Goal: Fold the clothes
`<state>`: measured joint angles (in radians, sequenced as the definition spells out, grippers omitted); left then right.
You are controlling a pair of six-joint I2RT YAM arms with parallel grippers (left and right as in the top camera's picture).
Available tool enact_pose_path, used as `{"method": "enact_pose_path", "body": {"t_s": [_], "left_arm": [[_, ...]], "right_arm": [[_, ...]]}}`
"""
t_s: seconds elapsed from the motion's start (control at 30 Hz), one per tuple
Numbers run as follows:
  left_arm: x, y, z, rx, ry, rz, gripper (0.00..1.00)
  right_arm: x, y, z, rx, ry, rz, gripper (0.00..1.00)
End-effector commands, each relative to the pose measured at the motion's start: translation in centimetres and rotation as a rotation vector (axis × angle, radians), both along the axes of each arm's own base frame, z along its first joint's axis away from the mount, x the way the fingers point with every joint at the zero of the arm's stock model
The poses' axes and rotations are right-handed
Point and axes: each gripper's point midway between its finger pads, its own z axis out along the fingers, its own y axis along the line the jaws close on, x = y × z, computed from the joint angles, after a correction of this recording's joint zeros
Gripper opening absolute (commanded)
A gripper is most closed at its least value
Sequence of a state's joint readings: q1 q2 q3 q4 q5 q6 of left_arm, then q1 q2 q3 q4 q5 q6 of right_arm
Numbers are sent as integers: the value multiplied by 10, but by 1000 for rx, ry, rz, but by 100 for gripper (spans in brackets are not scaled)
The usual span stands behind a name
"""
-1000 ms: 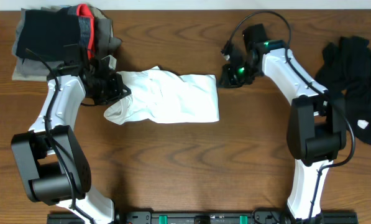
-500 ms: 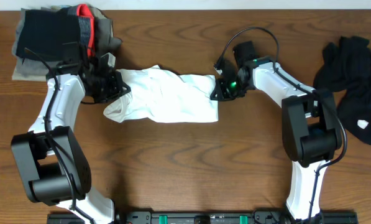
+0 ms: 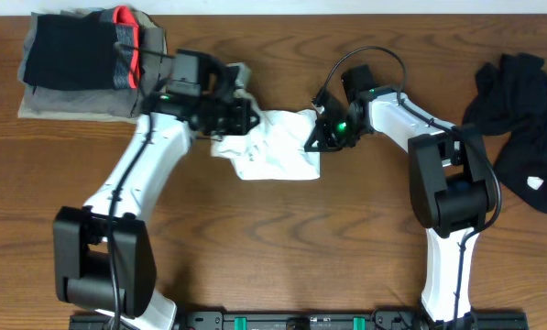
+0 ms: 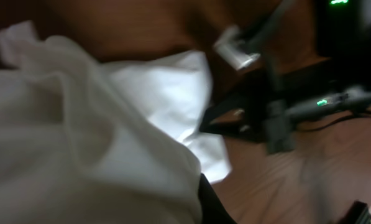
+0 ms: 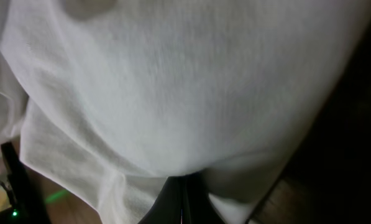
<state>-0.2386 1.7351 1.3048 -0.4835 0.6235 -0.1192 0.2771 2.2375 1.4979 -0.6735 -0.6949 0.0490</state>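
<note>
The white T-shirt (image 3: pixel 278 151) lies bunched in the middle of the table, its left part pulled over toward the right. My left gripper (image 3: pixel 239 117) is shut on the shirt's lifted left edge; in the left wrist view white cloth (image 4: pixel 79 137) fills the left half, beside one dark fingertip (image 4: pixel 210 208). My right gripper (image 3: pixel 317 139) is shut and rests against the shirt's right edge. White fabric (image 5: pixel 173 81) covers the right wrist view above its closed fingers (image 5: pixel 182 202); I see no cloth between them. A pile of black garments (image 3: pixel 520 110) with a white patch lies at the far right.
A folded stack of grey, black and red-trimmed garments (image 3: pixel 81 60) sits at the back left corner. The right arm (image 4: pixel 284 106) shows close by in the left wrist view. Bare wood table (image 3: pixel 282 238) lies in front of the shirt.
My left gripper has swept right with the shirt's left edge, so the shirt is now a shorter, bunched heap. The right gripper has come left to the shirt's right edge.
</note>
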Motion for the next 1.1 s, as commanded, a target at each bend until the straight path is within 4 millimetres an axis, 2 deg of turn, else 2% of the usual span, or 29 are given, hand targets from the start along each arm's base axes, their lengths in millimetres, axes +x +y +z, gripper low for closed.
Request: {"method": "enact_pose_path", "body": {"t_s": [0.0, 0.1, 0.2, 0.43, 0.47, 0.5, 0.53, 0.6, 0.63, 0.77, 0.87, 1.07], "left_arm": [[1, -28, 18, -16, -54, -10, 6], [-3, -50, 18, 28, -105, -40, 6], [-9, -63, 13, 87, -131, -50, 5], [-20, -81, -1, 151, -134, -78, 7], [-20, -82, -3, 152, -130, -81, 13], [-20, -83, -6, 155, -124, -83, 23], [-20, -83, -8, 156, -121, -85, 39], [-19, -84, -14, 161, -111, -86, 86], [-19, -84, -17, 163, -107, -86, 96], [-19, -84, -23, 168, -97, -87, 98], [-16, -86, -21, 163, -108, -86, 98], [-12, -88, -17, 150, -130, -83, 98]], "right_arm": [[-21, -11, -45, -94, 80, 28, 1], [-22, -11, -45, -93, 79, 35, 1], [-22, -11, -45, -93, 79, 35, 1], [-20, -10, -42, -60, 83, 27, 1], [-19, -11, -40, -49, 83, 23, 1], [-18, -11, -39, -36, 84, 18, 1], [-16, -12, -37, -24, 83, 12, 1], [-10, -12, -31, 12, 76, 1, 1], [-5, -12, -26, 37, 71, -5, 1], [16, -10, 7, 141, 10, -14, 1], [34, -17, 39, 164, -64, -35, 1], [61, -55, 94, 124, -195, -151, 1]]}}
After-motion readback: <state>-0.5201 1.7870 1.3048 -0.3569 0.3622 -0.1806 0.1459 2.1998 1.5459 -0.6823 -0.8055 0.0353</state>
